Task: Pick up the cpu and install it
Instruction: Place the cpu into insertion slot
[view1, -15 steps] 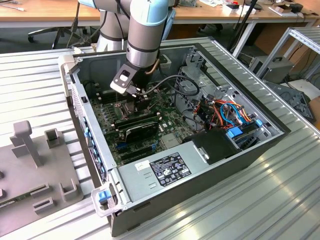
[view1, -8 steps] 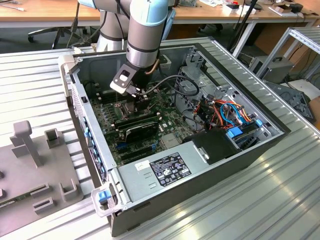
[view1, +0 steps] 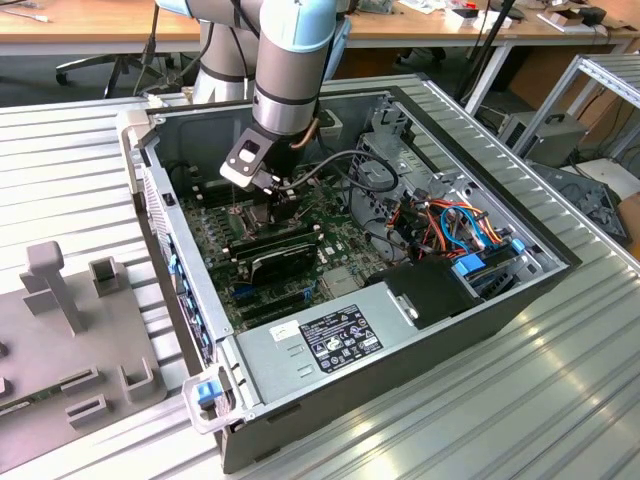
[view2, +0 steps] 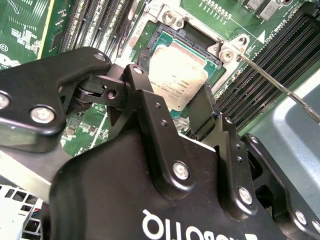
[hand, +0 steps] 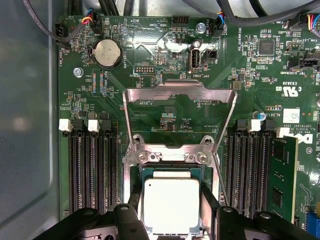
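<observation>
My gripper (view2: 176, 107) hangs low over the motherboard (hand: 165, 90), fingers (hand: 209, 210) closed on either side of the cpu (hand: 171, 204), clamping it. The cpu lies flat in its socket, just below the raised hinged load plate (hand: 179, 120), between the black memory slots (hand: 92, 170); its faint printing is unreadable

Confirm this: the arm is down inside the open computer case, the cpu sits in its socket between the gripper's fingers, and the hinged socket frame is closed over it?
Not closed. In the first wrist view the socket frame stands swung open, the cpu bare in the socket between the fingers of the gripper. The rest holds.
</observation>
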